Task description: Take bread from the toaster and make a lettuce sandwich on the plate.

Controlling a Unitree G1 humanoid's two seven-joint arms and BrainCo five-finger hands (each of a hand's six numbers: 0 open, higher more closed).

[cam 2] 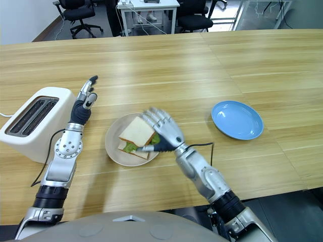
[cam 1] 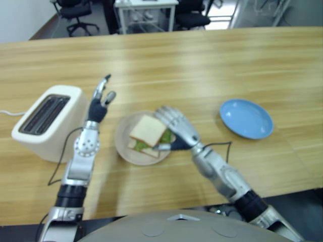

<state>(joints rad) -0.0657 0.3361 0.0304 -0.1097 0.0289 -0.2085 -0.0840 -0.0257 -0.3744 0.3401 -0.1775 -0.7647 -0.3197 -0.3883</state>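
The counter (cam 2: 166, 65) is a long stretch of pale wood with the grain running across it. A seam cuts slantwise through its right part, where two tops meet.

Toward the left edge stands a cream toaster (cam 2: 25, 136) with its two slots dark. A white cord (cam 2: 4, 115) trails off behind it.

Near the middle, close to the front edge, sits a beige plate (cam 2: 112, 141) holding the sandwich (cam 2: 136, 132). It has a slice of bread on top, green lettuce (cam 2: 132, 146) poking out at the near side, and another slice beneath. Well to the right of it lies a blue plate (cam 2: 237, 120), just beside the seam.

The left hand (cam 2: 83, 103) is raised between the toaster and the beige plate. Its fingers point up and away, loosely extended, and it holds nothing.

The right hand (cam 2: 164, 130) is over the right rim of the beige plate, held well above the sandwich. Its fingers are spread and stretched out rather than closed, and its thumb is in the air above the sandwich. It grips nothing.

Beyond the far edge of the counter the room has a grey floor. Black office chairs (cam 2: 75, 12) and a white table (cam 2: 148, 6) stand there, with cables hanging below the table.
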